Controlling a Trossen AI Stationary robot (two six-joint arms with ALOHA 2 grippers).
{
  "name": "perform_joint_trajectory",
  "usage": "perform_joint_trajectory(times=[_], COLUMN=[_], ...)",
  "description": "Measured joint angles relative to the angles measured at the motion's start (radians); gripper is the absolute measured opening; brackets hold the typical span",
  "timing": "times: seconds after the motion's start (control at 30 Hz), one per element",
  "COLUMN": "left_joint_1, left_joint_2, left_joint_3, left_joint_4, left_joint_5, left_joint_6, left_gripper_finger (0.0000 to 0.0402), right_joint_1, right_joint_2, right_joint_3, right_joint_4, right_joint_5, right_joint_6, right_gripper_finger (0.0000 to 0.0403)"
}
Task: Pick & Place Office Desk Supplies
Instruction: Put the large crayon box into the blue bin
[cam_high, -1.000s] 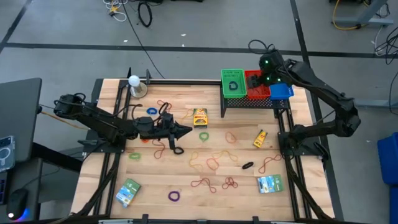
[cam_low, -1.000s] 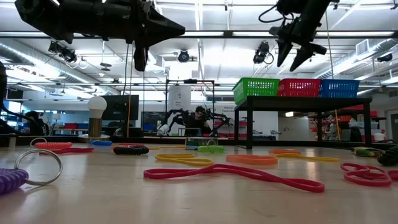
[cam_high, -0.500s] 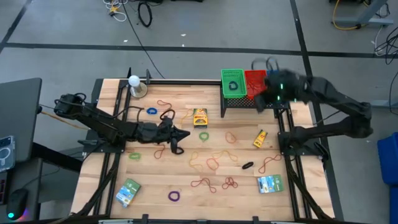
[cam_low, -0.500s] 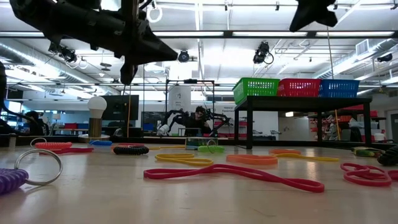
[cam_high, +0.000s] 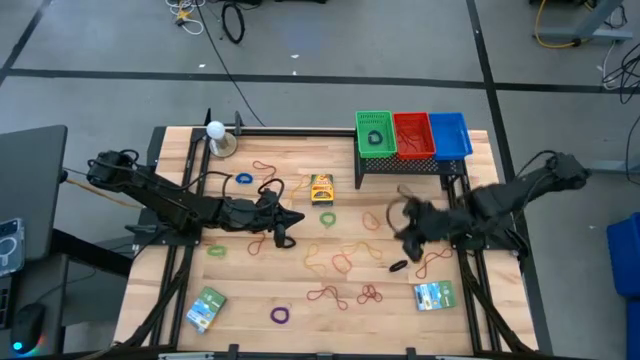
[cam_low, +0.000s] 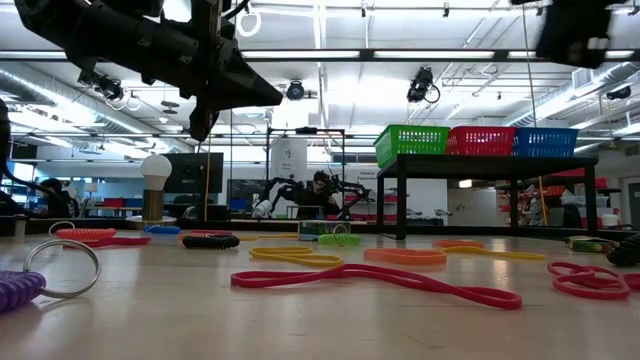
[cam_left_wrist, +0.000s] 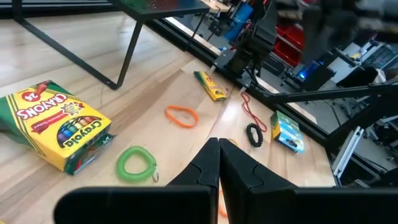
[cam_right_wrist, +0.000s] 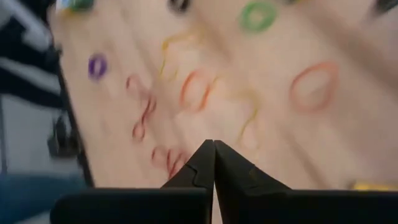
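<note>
Rubber bands and small rings lie scattered on the wooden table (cam_high: 300, 300). A yellow crayon box (cam_high: 321, 188) lies flat near the middle, with a green coil ring (cam_high: 327, 218) in front of it. My left gripper (cam_high: 296, 216) hangs shut above the bands left of centre, and nothing shows between its fingers (cam_left_wrist: 219, 163). My right gripper (cam_high: 405, 230) is shut and blurred over the table's right middle, above an orange ring (cam_high: 372, 220). Another yellow crayon box lies beside it. A black ring (cam_high: 398, 267) and a green-blue packet (cam_high: 434, 295) lie nearer.
Green (cam_high: 375, 133), red (cam_high: 412, 135) and blue (cam_high: 450, 135) baskets stand on a black rack at the far right. A white ball on a metal base (cam_high: 215, 130) stands at the far left. A second packet (cam_high: 206, 308) lies at the near left.
My right gripper has swung from above the baskets toward the near edge and down over the table's right middle, turning as it went, and its fingers have shut. My left gripper has tipped its fingers downward a little over the bands.
</note>
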Motion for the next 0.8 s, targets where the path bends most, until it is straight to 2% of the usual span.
perform_joint_trajectory(times=[0.13,0.3,0.43,0.67,0.8], left_joint_1=[-0.006,-0.014,-0.019,-0.026,-0.026], left_joint_2=[0.0,0.0,0.0,0.0,0.0], left_joint_3=[0.0,0.0,0.0,0.0,0.0], left_joint_4=[-0.006,-0.008,-0.014,-0.033,-0.042], left_joint_5=[0.0,0.0,0.0,0.0,0.0], left_joint_6=[0.002,0.009,0.009,0.005,-0.002], left_gripper_finger=[0.0007,0.0008,0.0008,0.0008,0.0008], right_joint_1=[0.156,0.307,0.4,0.464,0.493], right_joint_2=[0.064,0.18,0.27,0.378,0.429], right_joint_3=[-0.008,-0.008,-0.008,-0.008,-0.008], right_joint_4=[-0.007,-0.006,-0.004,-0.025,-0.025], right_joint_5=[-0.013,-0.133,-0.21,-0.211,-0.228], right_joint_6=[0.052,0.099,0.147,0.258,0.241], right_gripper_finger=[0.0011,0.0039,0.0093,0.0199,0.025])
